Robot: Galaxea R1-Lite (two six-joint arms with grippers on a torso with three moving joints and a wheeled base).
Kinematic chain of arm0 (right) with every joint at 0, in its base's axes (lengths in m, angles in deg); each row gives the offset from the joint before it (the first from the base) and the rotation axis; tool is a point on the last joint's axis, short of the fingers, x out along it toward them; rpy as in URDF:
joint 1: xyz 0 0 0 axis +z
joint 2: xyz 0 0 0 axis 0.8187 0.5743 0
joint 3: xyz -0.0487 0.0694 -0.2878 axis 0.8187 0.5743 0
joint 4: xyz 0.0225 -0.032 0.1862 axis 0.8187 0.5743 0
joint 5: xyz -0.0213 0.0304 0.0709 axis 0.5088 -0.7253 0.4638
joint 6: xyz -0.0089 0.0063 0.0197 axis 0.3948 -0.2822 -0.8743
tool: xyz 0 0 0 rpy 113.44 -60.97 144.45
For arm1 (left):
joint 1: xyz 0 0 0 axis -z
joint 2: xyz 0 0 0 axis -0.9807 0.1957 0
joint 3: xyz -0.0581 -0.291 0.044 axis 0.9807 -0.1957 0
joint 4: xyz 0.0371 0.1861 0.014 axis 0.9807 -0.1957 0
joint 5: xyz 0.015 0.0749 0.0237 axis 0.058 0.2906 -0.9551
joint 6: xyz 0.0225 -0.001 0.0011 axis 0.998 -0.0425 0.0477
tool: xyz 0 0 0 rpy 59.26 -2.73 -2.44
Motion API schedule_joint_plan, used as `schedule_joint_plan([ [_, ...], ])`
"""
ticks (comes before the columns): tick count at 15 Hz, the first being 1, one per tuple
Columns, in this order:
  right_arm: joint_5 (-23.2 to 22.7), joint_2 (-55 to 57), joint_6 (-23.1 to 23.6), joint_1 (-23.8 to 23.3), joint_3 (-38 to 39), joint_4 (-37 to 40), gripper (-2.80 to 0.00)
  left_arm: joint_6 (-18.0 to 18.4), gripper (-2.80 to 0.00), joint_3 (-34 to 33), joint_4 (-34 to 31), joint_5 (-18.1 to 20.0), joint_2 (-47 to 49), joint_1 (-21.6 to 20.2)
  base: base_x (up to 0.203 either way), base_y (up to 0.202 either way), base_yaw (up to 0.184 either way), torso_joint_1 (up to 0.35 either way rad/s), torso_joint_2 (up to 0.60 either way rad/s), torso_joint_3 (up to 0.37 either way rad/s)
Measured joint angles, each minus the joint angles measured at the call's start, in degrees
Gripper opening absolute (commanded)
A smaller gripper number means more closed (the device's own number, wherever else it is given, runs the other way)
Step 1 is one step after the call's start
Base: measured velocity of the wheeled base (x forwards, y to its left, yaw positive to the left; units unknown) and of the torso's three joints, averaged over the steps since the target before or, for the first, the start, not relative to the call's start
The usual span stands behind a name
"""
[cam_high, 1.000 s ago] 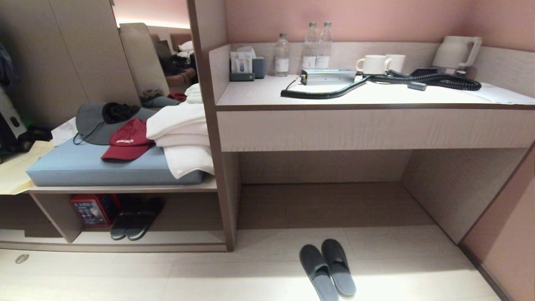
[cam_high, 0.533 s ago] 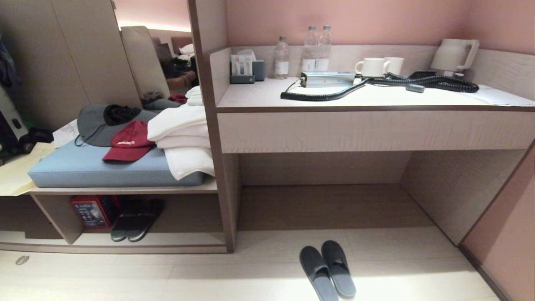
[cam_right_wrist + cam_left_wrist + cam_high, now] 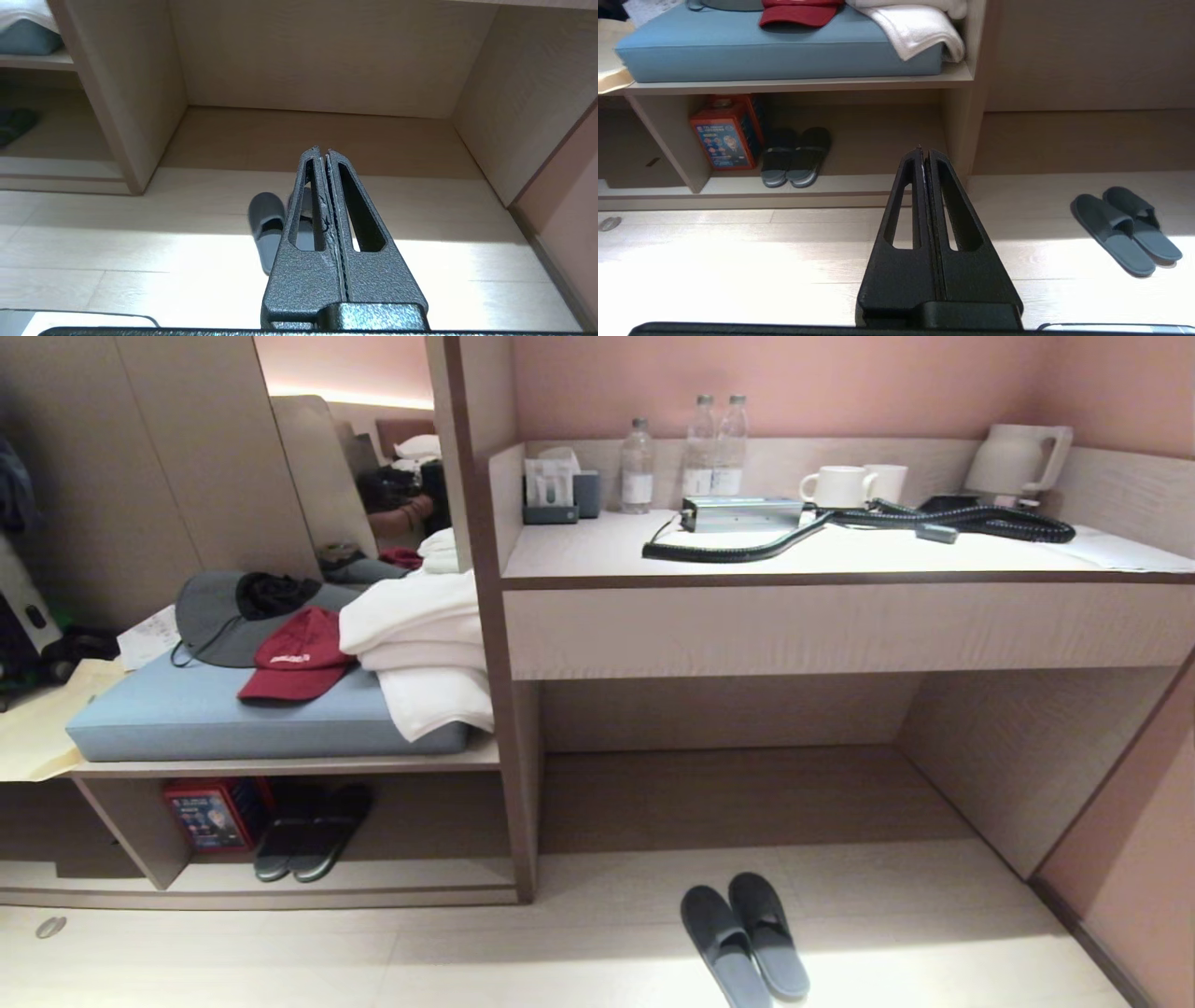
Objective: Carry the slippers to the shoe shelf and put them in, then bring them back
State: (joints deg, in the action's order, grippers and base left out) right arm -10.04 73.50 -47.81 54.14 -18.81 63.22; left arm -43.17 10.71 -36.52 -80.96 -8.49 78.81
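Observation:
The slippers (image 3: 744,943), a soft grey-blue pair, lie side by side on the pale floor in front of the desk recess; they also show in the left wrist view as slippers (image 3: 1125,231) and partly behind the fingers in the right wrist view as slippers (image 3: 266,224). The shoe shelf (image 3: 420,879) is the low compartment under the cushioned bench to the left, with its base lip (image 3: 859,185) in view. My left gripper (image 3: 924,150) is shut and empty, hanging above the floor before the shelf. My right gripper (image 3: 322,150) is shut and empty above the slippers. Neither arm shows in the head view.
A darker pair (image 3: 313,831) and a red box (image 3: 215,814) occupy the shelf's left part. Above lie a blue cushion (image 3: 233,719), caps and white towels (image 3: 420,653). The desk (image 3: 840,555) carries bottles, mugs, a kettle and a coiled black hose. A wall (image 3: 1120,859) closes the right side.
The whole head view has shifted slightly right and down, so the camera moved. The slippers and the shelf's contents lie where they were.

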Motion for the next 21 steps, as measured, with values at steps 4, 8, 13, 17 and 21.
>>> schedule_joint_plan([
  [4,0.02,0.0,-0.01,0.02,0.0,-0.02,-2.8,-0.1,-2.8,0.0,-0.02,-0.05,0.0,-0.02,0.0,0.194,-0.002,0.003,0.0,0.003],
  [8,0.02,0.0,0.01,0.02,0.0,0.0,-2.8,-0.07,-2.8,0.0,-0.02,-0.02,0.0,0.01,0.0,0.194,-0.003,0.002,0.0,0.005],
  [13,0.02,0.0,0.01,0.02,0.0,0.0,-2.8,-0.08,-2.8,0.0,-0.02,-0.01,0.0,0.0,0.0,0.196,-0.002,0.004,0.0,0.002],
  [17,0.02,0.0,0.01,0.02,0.0,-0.02,-2.8,-0.1,-2.8,0.0,-0.02,-0.02,0.0,-0.02,0.0,0.194,-0.001,0.002,0.0,0.002],
  [21,0.01,0.0,-0.01,0.02,0.0,0.0,-2.8,-0.1,-2.8,0.0,-0.05,0.0,0.0,0.0,0.0,0.195,-0.001,0.002,0.0,0.002],
])
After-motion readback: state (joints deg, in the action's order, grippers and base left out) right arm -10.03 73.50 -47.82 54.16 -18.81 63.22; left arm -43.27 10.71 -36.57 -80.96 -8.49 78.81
